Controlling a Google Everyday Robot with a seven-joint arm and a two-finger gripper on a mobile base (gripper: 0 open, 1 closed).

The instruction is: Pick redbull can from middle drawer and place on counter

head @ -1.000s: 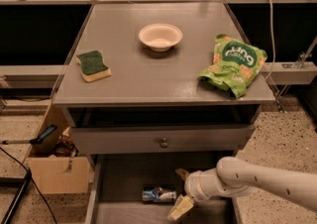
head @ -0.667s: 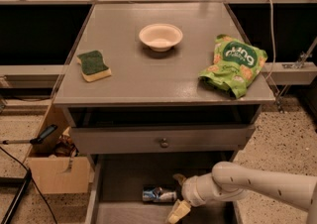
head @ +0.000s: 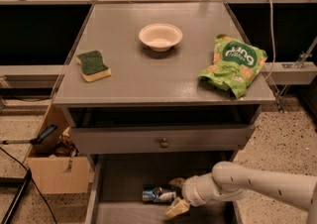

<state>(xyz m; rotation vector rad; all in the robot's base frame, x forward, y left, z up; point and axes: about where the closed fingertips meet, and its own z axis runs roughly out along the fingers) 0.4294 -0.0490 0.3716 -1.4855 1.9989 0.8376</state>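
The redbull can (head: pixel 154 194) lies on its side on the floor of the open middle drawer (head: pixel 124 183), at the bottom of the view. My gripper (head: pixel 174 196) reaches in from the right on a white arm, inside the drawer. One finger shows above the can's right end and one tan fingertip (head: pixel 177 208) below it, so the open jaws stand around that end. The can still rests on the drawer floor. The counter (head: pixel 148 77) is the grey cabinet top above.
On the counter are a green-and-yellow sponge (head: pixel 93 66) at the left, a cream bowl (head: pixel 160 36) at the back middle and a green snack bag (head: pixel 234 64) at the right. A shut drawer front with a round knob (head: pixel 164 142) is above. A cardboard box (head: pixel 54 168) stands left.
My gripper has moved down in the drawer, closing in on the can's right end. The can has not moved.
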